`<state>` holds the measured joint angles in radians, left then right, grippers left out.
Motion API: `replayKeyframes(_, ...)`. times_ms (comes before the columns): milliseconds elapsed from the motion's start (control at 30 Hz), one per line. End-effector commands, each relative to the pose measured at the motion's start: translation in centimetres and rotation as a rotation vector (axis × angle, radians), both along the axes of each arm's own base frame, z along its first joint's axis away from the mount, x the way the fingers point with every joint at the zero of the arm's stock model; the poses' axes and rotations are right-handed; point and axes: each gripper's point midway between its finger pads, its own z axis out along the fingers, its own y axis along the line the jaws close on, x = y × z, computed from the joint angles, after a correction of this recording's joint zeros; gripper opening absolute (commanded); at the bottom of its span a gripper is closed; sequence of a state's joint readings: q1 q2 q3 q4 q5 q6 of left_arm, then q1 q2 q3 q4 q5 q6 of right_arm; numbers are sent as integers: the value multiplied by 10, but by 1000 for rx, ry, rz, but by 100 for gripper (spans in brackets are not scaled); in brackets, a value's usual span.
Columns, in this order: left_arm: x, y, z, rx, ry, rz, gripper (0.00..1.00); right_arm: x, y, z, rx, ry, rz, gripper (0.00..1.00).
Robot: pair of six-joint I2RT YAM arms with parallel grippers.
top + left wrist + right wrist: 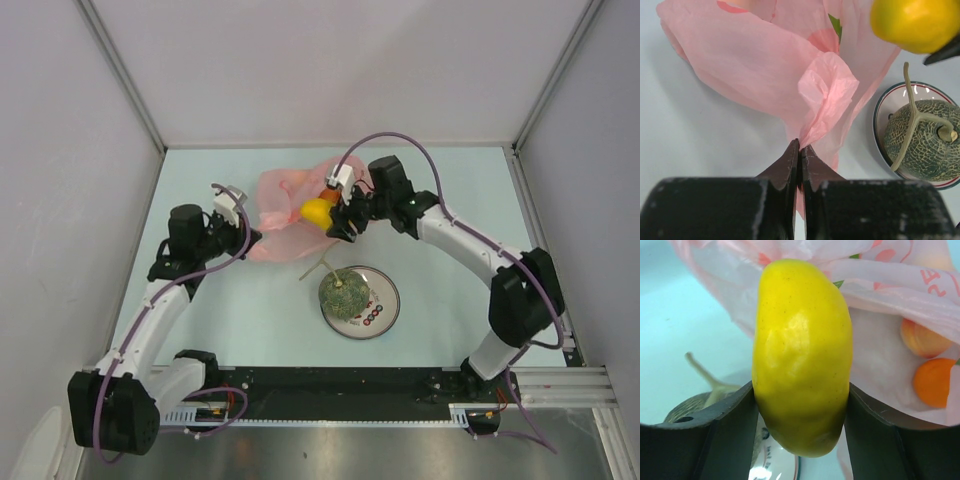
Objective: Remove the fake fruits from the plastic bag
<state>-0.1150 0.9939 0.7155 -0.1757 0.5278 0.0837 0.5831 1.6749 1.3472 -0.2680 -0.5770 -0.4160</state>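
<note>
The right gripper (801,390), jaws clamped on a yellow fruit (801,355) at the mouth of the pink bag (285,205) just beyond the plate (388,295), should lift clear before swinging toward the melon (343,292) there, while the left gripper (800,146), jaws shut on the bag's edge, holds it taut.

Round white plate (386,296), thin dark/red rim line, small red and black print at its near edge, flat on the pale blue worktop (250,320), slightly right of centre. Plain grey-white wall panels (330,70) close off the back and both sides. Black rail (330,402) and aluminium extrusion run along the near edge.
</note>
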Motion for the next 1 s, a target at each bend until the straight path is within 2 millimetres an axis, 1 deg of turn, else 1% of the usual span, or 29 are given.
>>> replayKeyframes(0, 8, -3, 16, -59, -22, 11, 8, -33, -23, 35, 7, -60, 47, 26)
replayKeyframes(33, 9, -3, 17, -60, -23, 13, 8, -39, -31, 38, 3, -65, 51, 22)
replayKeyframes(67, 10, -3, 18, -60, -27, 16, 9, -53, -43, 40, -6, -58, 55, 20)
replayKeyframes(100, 11, -3, 17, -61, -26, 17, 9, -59, -50, 42, -17, -77, 68, 16)
replayKeyframes(133, 11, -3, 16, -63, -23, 19, 9, -65, -57, 42, -25, -73, 70, 0)
replayKeyframes(167, 12, -3, 16, -65, -24, 20, 9, -75, -66, 37, -52, -41, 65, 0)
replayKeyframes(200, 13, -3, 16, -68, -22, 21, 9, -84, -75, 38, -59, -45, 61, 0)
replayKeyframes(233, 13, -3, 16, -70, -20, 24, 9, -88, -83, 33, -81, -46, 57, 0)
replayKeyframes(267, 14, -3, 17, -71, -23, 23, 9, -95, -92, 25, -105, -20, 46, 0)
replayKeyframes(300, 15, -4, 16, -69, -20, 21, 9, -100, -101, 12, -125, 10, 26, 0)
replayKeyframes(333, 16, -4, 16, -69, -20, 21, 8, -103, -109, 10, -123, 25, -4, 0)
replayKeyframes(367, 17, -4, 18, -70, -20, 23, 9, -99, -122, 5, -125, 47, -51, 0)
replayKeyframes(400, 18, -4, 17, -70, -17, 21, 9, -99, -126, 0, -125, 64, -68, 0)
replayKeyframes(433, 18, -4, 18, -70, -17, 21, 9, -102, -133, -13, -135, 97, -88, 0)
replayKeyframes(467, 19, -4, 19, -71, -17, 21, 9, -98, -140, -18, -127, 121, -130, 0)
replayKeyframes(500, 19, -5, 19, -72, -15, 19, 9, -99, -144, -25, -128, 141, -146, 0)
replayKeyframes(533, 20, -5, 19, -71, -14, 19, 9, -101, -148, -37, -138, 173, -169, 0)
replayKeyframes(600, 21, -5, 21, -69, -19, 19, 9, -98, -150, -45, -121, 204, -207, 0)
replayKeyframes(633, 21, -5, 20, -69, -13, 18, 9, -102, -151, -55, -126, 229, -208, 0)
replayKeyframes(700, 22, -5, 21, -66, -15, 16, 9, -99, -148, -63, -114, 230, -217, 0)
replayKeyframes(800, 23, -5, 21, -68, -13, 17, 9, -89, -152, -82, -121, 243, -293, 0)
replayKeyframes(833, 23, -5, 21, -69, -13, 19, 9, -88, -149, -84, -117, 239, -286, 0)
replayKeyframes(867, 24, -4, 21, -70, -13, 23, 9, -89, -148, -90, -127, 243, -282, 0)
replayKeyframes(900, 24, -4, 22, -69, -17, 22, 9, -86, -149, -98, -156, 244, -303, 0)
replayKeyframes(967, 24, -4, 22, -64, -15, 22, 9, -84, -143, -101, -149, 246, -293, 0)
